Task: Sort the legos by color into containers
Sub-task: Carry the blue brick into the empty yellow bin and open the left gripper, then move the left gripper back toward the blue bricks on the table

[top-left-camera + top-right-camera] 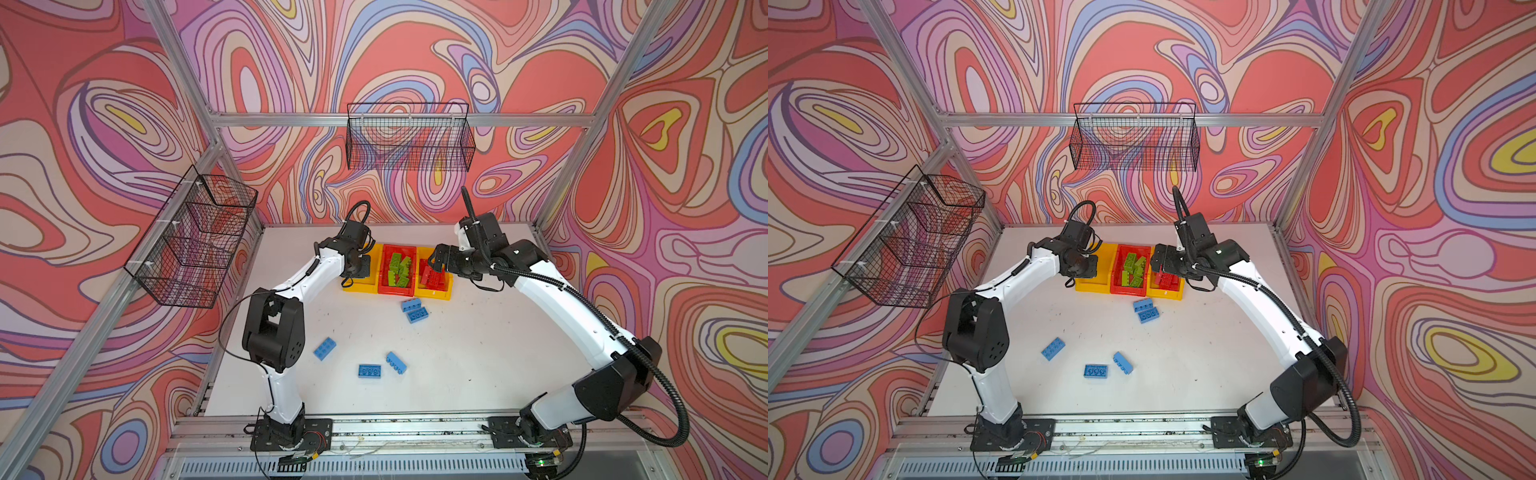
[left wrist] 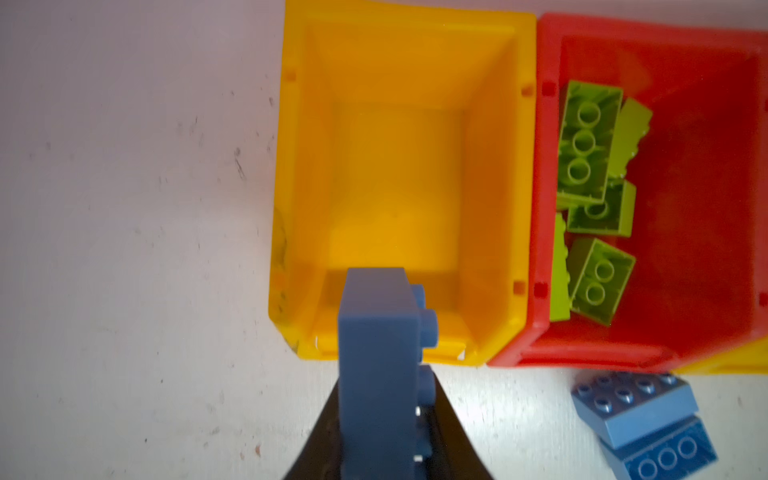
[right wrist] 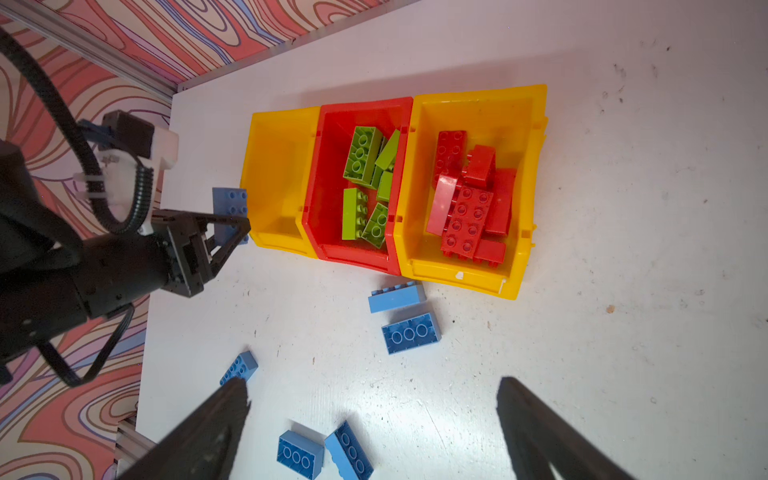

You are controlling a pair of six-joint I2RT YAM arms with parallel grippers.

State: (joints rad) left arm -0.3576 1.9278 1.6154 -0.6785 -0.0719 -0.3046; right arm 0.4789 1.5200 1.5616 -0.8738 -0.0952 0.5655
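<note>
Clamped in the left gripper (image 3: 237,226), the blue brick (image 2: 376,353) seemingly overhangs the rim of the row's nine-o'clock yellow bin (image 2: 395,187); released now, it could bounce out.

Three bins (image 3: 365,102), roughly eighteen bricks (image 3: 411,332)

No text, label, brand, number or sign can be read in any view. The white camera housing (image 3: 124,162) near the empty yellow bin (image 3: 282,114) carries a small dark mark, too blurred to make out. The studs of the blue brick (image 2: 376,374) at that bin's rim are too soft to show any lettering.
</note>
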